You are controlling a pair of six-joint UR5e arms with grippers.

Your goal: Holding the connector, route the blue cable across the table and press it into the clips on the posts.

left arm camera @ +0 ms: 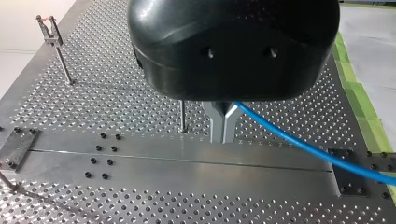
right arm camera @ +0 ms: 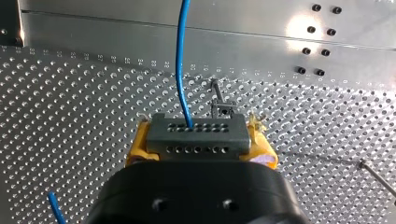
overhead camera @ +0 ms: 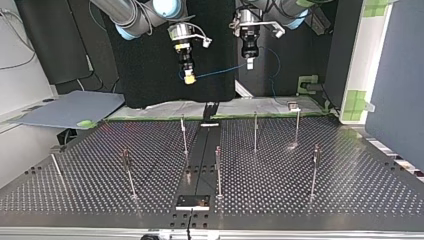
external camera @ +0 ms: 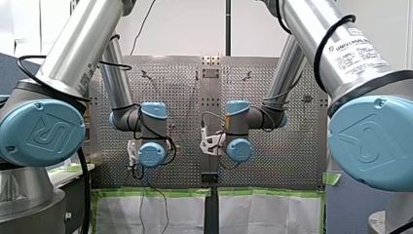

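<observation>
Cable: blue, strung in the air between both grippers, well above the desk and in no clip yet.
Connector: dark block, clamped between the yellow pads of the right gripper.
Left gripper: metal fingers pinched on the cable, further along it.
Posts: thin, upright, clips on top.
Method: hold the span taut, line it over one clip, press straight down — side load would likely bend a post.
</observation>
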